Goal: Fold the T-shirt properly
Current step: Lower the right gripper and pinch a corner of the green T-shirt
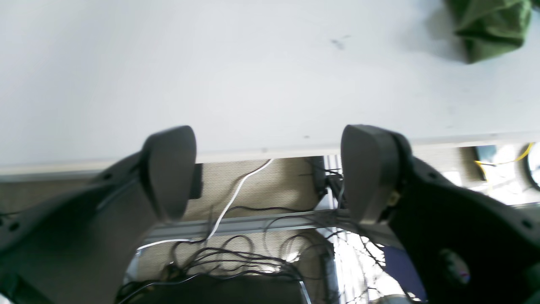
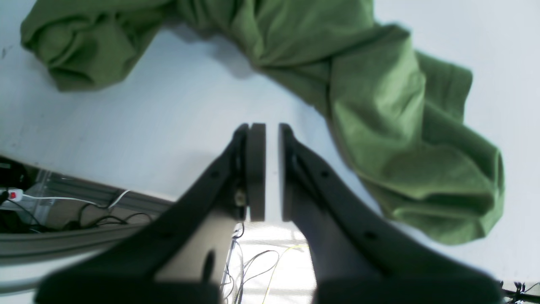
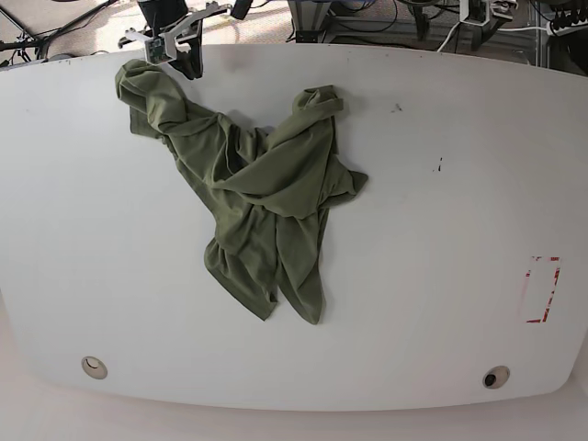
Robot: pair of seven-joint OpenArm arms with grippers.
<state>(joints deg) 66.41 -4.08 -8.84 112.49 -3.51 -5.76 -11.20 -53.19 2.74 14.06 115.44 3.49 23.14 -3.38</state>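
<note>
Left jaws spread, T-shirt [image 3: 257,193] lies crumpled

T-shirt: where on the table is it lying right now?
In the base view the T-shirt lies crumpled left of the table's centre, one end reaching the far edge just beside the right gripper.

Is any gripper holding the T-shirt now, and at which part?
Nothing is held. The left gripper is open above the table edge; the right gripper is shut on nothing beside the T-shirt.
</note>
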